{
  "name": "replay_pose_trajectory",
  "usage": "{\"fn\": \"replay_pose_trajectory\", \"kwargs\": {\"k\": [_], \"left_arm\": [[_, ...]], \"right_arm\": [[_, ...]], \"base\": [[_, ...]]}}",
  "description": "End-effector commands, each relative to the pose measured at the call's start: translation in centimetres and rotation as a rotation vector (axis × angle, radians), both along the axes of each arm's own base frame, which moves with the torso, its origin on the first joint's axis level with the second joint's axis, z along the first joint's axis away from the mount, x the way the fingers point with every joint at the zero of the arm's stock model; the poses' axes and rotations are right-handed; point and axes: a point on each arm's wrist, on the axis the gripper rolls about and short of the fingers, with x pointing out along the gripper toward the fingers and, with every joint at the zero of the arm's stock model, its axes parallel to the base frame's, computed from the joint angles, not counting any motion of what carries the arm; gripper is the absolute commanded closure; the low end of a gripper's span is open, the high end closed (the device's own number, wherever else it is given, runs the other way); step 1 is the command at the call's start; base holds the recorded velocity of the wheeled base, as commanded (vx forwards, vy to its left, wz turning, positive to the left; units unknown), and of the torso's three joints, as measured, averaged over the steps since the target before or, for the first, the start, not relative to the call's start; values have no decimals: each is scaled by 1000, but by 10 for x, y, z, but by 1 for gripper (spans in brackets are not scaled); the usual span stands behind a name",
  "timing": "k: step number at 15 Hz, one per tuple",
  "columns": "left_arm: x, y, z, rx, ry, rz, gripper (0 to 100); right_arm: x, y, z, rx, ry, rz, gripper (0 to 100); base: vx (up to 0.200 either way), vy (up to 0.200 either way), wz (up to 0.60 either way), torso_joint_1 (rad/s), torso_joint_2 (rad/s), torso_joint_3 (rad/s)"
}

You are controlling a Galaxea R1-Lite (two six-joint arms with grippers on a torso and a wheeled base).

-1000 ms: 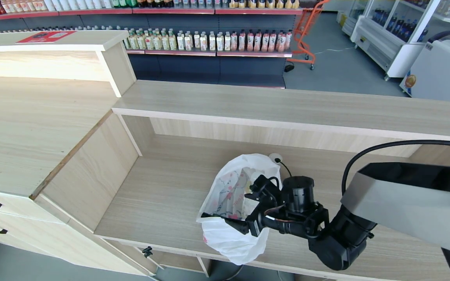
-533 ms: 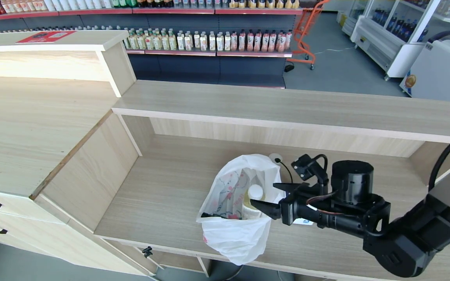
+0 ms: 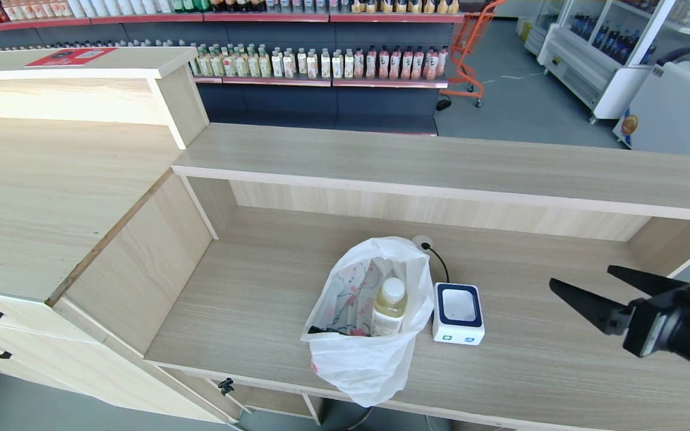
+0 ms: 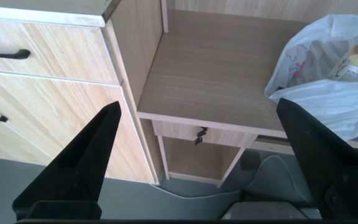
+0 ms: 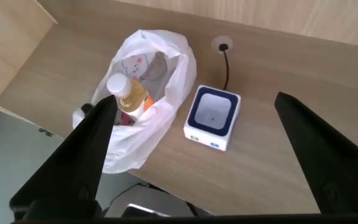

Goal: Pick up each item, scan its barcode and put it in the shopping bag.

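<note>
Bench (image 3: 249,311) carries the shopping bag (image 3: 354,359) at its front edge, barcode scanner (image 3: 457,305) just beside; juice bottle (image 3: 390,302) stands upright inside the bag, so this item is judged bagged. Right gripper (image 3: 580,276), jaws spread and empty, has withdrawn rightward from over the bag; left gripper (image 4: 199,106), jaws spread.

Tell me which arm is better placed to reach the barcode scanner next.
Probably right. The right gripper hangs open over the counter near the barcode scanner; the left gripper, also open, is off the counter near the drawers.
</note>
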Motion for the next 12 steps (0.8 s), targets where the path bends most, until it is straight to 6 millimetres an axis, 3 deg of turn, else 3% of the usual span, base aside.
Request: {"fn": "replay_pose_trajectory", "kwargs": {"k": [1, 3, 5, 12], "left_arm": [[0, 0, 0, 0, 0, 0, 0], [0, 0, 0, 0, 0, 0, 0], [0, 0, 0, 0, 0, 0, 0], [0, 0, 0, 0, 0, 0, 0]], "right_arm": [[-130, -41, -67, -79, -69, -310, 0], [-155, -40, -90, -80, -72, -357, 0], [-170, -41, -98, -72, -156, -293, 0], [-169, -40, -102, -36, -139, -260, 0]], "base": [[0, 0, 0, 0, 0, 0], [0, 0, 0, 0, 0, 0], [0, 0, 0, 0, 0, 0], [0, 0, 0, 0, 0, 0]]}}
